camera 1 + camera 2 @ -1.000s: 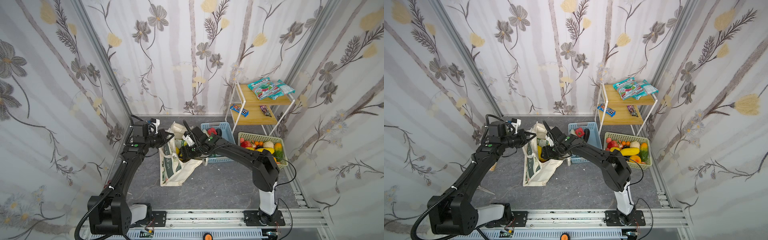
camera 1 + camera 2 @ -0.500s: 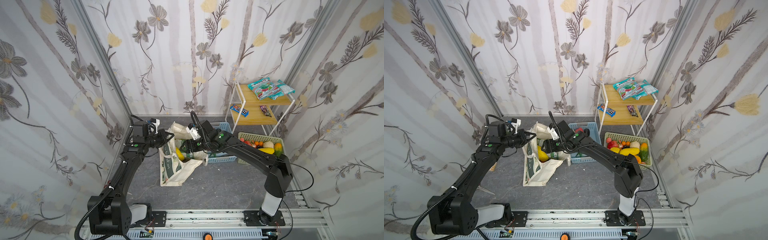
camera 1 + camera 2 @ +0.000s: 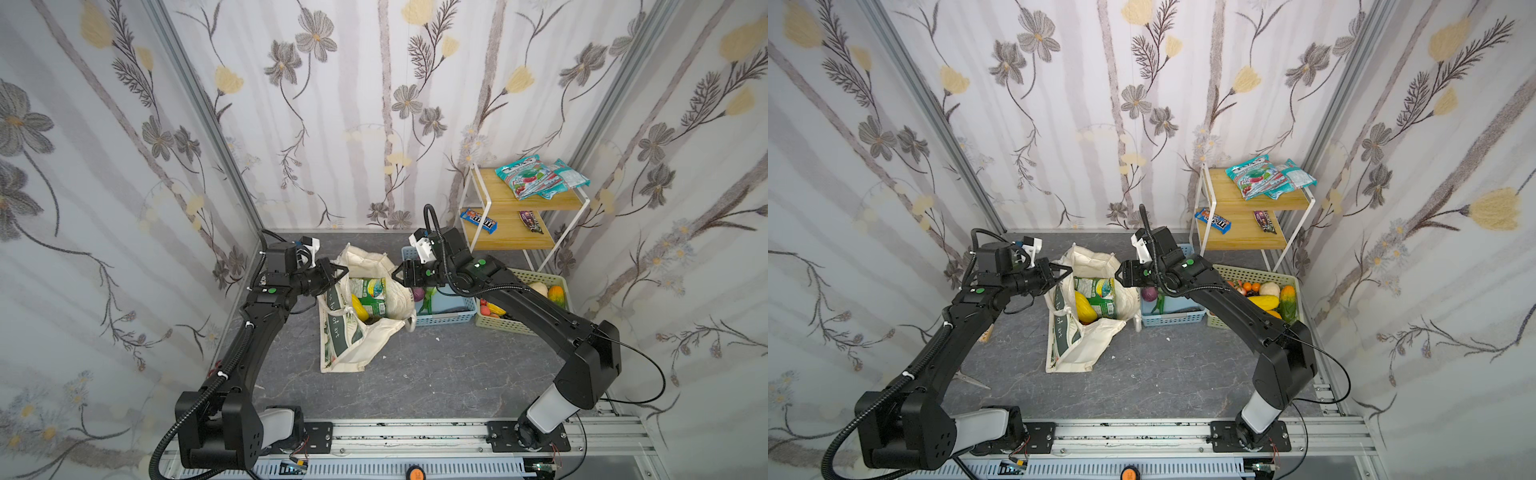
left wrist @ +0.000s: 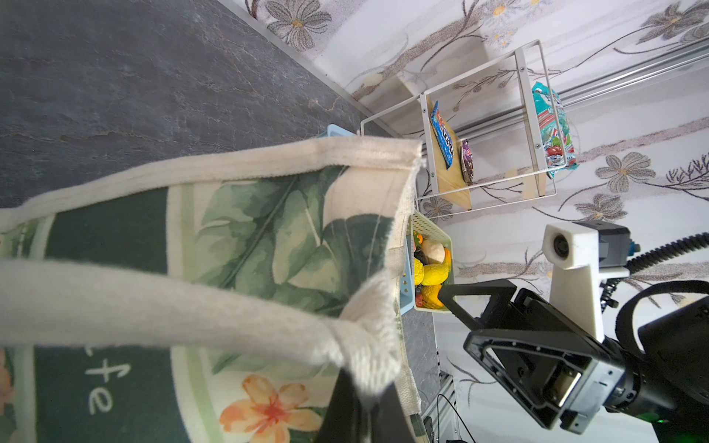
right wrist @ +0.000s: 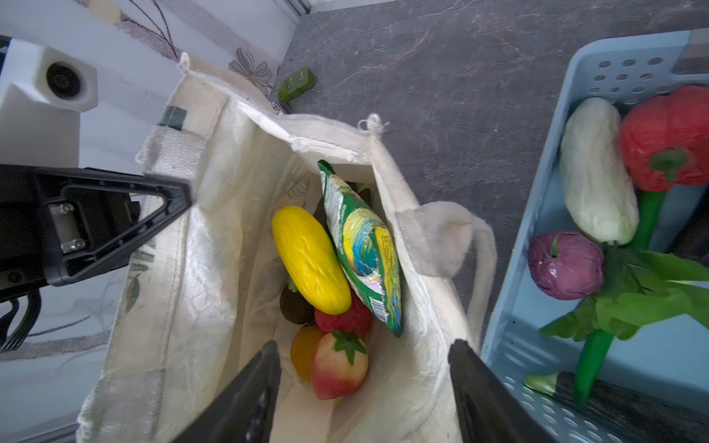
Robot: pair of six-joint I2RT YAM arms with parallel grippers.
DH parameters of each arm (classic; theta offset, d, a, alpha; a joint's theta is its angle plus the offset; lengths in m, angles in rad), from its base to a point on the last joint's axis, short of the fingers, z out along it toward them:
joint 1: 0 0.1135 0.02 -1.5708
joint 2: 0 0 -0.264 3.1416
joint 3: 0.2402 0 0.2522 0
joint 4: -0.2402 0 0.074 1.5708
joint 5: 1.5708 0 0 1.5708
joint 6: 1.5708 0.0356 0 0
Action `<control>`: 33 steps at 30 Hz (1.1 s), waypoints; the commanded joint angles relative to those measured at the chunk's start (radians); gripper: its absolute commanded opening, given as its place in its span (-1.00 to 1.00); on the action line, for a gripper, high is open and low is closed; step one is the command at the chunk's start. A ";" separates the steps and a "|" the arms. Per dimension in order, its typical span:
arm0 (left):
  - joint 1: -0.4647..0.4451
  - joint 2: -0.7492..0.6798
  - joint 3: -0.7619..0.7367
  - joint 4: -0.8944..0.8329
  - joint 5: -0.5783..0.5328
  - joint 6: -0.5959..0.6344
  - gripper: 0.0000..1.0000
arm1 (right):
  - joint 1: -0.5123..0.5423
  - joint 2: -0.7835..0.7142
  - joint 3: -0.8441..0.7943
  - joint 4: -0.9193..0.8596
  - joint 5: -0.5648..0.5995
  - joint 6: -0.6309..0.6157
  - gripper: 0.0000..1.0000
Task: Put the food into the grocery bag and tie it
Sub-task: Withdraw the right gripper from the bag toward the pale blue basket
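Observation:
The cream grocery bag (image 3: 357,336) (image 3: 1077,338) lies on the dark floor with its mouth held open. My left gripper (image 3: 338,272) (image 4: 362,406) is shut on a cream loop handle (image 4: 172,299) at the bag's rim. Inside the bag lies food: a yellow fruit (image 5: 310,261), a green snack packet (image 5: 364,245), a strawberry-like piece (image 5: 337,368), an orange piece (image 5: 303,349) and a dark brown one (image 5: 295,307). My right gripper (image 3: 397,276) (image 5: 362,345) hovers open above the bag's right rim, with nothing between its fingers.
A light blue basket (image 3: 446,318) right of the bag holds a red pepper (image 5: 667,134), a white vegetable (image 5: 594,172), a purple one (image 5: 564,264) and greens. Beyond it stand a pale yellow basket (image 3: 519,326) of produce and a shelf rack (image 3: 523,208) with snack packets.
My right gripper has drawn back up and to the right, out of the bag's mouth, leaving the green packet inside. The left gripper has held still on the handle.

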 commanded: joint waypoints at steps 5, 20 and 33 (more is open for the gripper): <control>0.001 -0.002 0.017 0.012 0.015 0.014 -1.00 | -0.041 -0.034 -0.050 0.007 0.052 -0.011 0.36; 0.001 0.000 0.012 0.001 0.010 0.029 -1.00 | -0.122 0.011 -0.127 -0.006 0.075 0.003 0.14; 0.006 -0.009 -0.004 0.012 0.008 0.031 -1.00 | -0.126 0.099 -0.167 0.094 0.026 0.080 -0.11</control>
